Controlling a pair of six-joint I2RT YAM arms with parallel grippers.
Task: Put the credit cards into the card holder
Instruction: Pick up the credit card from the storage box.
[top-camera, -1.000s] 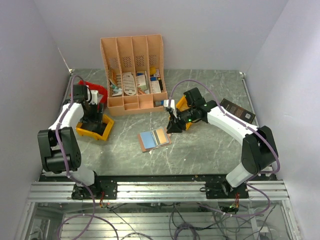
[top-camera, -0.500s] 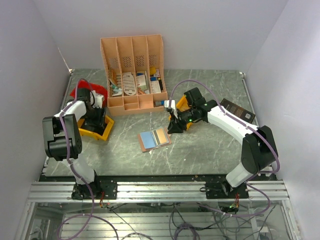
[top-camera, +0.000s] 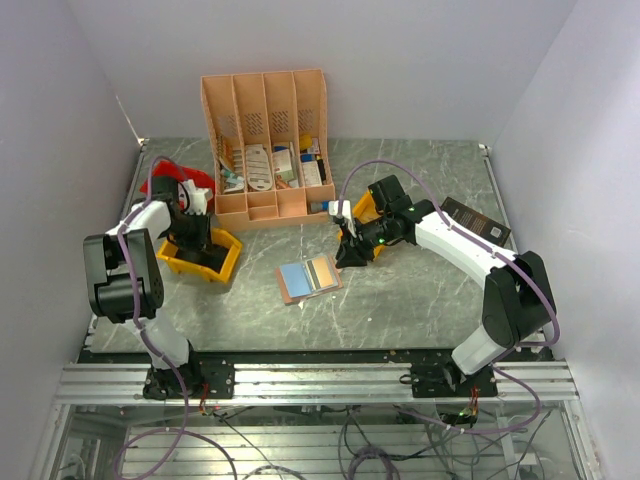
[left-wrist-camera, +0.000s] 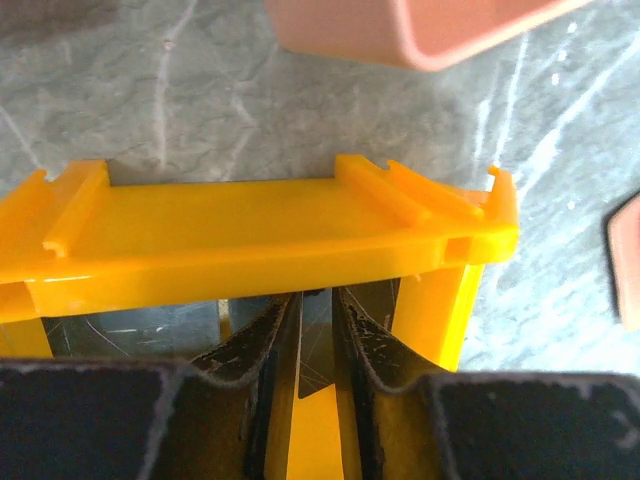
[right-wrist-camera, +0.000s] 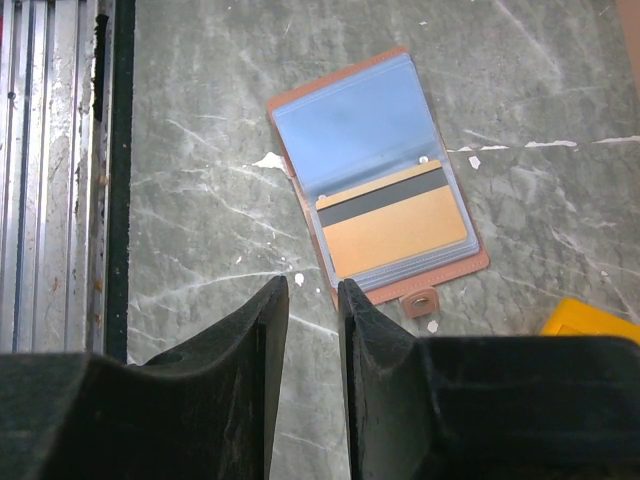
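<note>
The left end effector (left-wrist-camera: 317, 300) is down inside a yellow bin (left-wrist-camera: 250, 230) on the left side of the worktop (right-wrist-camera: 200, 200). Its two fingers are almost together. The thin wall of the bin stands between them and looks pinched.

The right end effector (right-wrist-camera: 313, 290) is in the middle of the worktop. Its fingers have only a small gap between them, and they hold nothing.

The card holder (right-wrist-camera: 375, 200) lies open and flat on the worktop, a little to the left of the right end effector and nearer. One clear pocket has a tan card (right-wrist-camera: 395, 235) with a dark stripe in it.
</note>
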